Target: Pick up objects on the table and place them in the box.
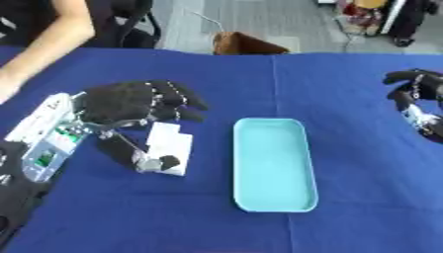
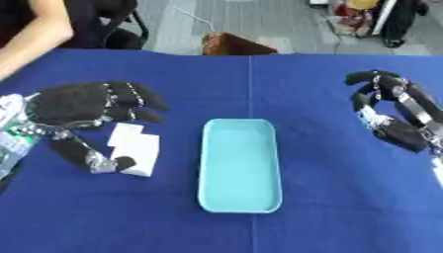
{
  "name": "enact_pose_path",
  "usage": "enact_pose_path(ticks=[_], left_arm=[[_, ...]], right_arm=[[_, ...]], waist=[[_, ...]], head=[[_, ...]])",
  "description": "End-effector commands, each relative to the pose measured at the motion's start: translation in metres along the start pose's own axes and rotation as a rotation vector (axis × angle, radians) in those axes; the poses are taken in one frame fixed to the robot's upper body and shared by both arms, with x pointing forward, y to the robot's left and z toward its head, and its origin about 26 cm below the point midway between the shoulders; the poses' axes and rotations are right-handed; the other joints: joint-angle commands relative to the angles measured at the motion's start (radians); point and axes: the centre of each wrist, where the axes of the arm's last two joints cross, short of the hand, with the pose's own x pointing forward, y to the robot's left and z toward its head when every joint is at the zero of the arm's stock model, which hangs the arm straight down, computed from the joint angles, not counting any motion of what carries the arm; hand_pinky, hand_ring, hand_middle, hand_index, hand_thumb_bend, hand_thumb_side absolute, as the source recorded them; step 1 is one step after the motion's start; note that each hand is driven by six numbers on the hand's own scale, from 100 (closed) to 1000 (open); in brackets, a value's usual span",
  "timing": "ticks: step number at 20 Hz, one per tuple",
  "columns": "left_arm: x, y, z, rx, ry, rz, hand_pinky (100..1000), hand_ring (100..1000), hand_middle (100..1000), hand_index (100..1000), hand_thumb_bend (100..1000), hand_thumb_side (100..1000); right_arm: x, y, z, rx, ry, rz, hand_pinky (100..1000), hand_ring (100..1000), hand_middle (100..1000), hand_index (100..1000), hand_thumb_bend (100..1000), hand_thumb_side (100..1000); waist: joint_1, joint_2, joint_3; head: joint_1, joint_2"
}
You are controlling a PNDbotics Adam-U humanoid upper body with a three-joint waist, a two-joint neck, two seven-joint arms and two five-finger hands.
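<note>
Left eye view checked first. White block-like object (image 1: 169, 147), apparently a small box, lying on blue tablecloth (image 1: 346, 89) just left of light blue box (image 1: 273, 165), which stands empty. Left hand (image 1: 130, 106) placed directly over object, fingers spread and slightly bent above its far edge, thumb reaching down along its near left corner; contact at thumb tip likely, closure round object not yet made. Right hand (image 2: 389, 111) held apart at right side, fingers curled, holding nothing.

Handling assessment: object judged light, fairly stiff, standing proud of cloth, hence possible to grip from above. Best hold judged across short edges, thumb under near corner, fingers on opposite edge. Risk of sliding on cloth rather than rising.

Surface: cloth smooth, one faint crease running back from box. Beyond table: grey floor, brown cardboard item (image 1: 246, 44) at far edge, chair partly visible. Person's bare arm (image 1: 48, 37) at upper left, touching nothing of task.
</note>
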Motion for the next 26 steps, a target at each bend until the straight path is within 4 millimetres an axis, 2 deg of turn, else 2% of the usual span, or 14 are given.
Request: enact_pose_path(ticks=[1,9,22,23,24,25,26], left_arm=[[-0.010,0.004,0.011,-0.072,0.036,-0.020,886,900,911,946,224,823],[-0.015,0.000,0.014,-0.067,0.203,-0.016,895,902,912,944,198,785],[-0.013,-0.007,0.005,-0.049,0.160,0.010,849,870,895,936,175,821],[-0.012,-0.008,0.003,-0.049,0.150,0.015,797,829,860,921,169,839],[-0.011,-0.010,0.001,-0.050,0.136,0.025,790,822,855,918,168,842],[-0.009,-0.012,-0.001,-0.050,0.120,0.037,654,684,757,859,145,843],[-0.008,-0.016,-0.003,-0.045,0.102,0.059,654,684,757,859,145,843]], right_arm=[[0.005,-0.015,-0.001,-0.016,-0.016,0.030,488,669,773,887,100,727],[0.005,-0.015,0.000,-0.016,-0.016,0.030,489,669,773,888,100,727],[0.006,-0.015,-0.001,-0.014,-0.021,0.030,489,669,774,889,100,729],[0.006,-0.015,-0.001,-0.014,-0.022,0.030,489,669,774,889,100,728],[0.006,-0.015,-0.001,-0.015,-0.022,0.031,489,669,774,889,100,728],[0.006,-0.015,-0.002,-0.015,-0.022,0.031,489,669,775,889,100,728],[0.006,-0.015,-0.002,-0.016,-0.022,0.031,489,669,775,889,100,728]], waist=[[-0.001,-0.015,0.003],[-0.004,-0.015,0.004],[-0.005,-0.012,0.001],[-0.005,-0.011,0.000],[-0.005,-0.011,0.000],[-0.005,-0.010,0.000],[-0.005,-0.009,-0.001]], head=[[0.008,-0.012],[0.007,-0.012],[0.010,-0.014],[0.011,-0.014],[0.011,-0.013],[0.011,-0.013],[0.010,-0.012]])
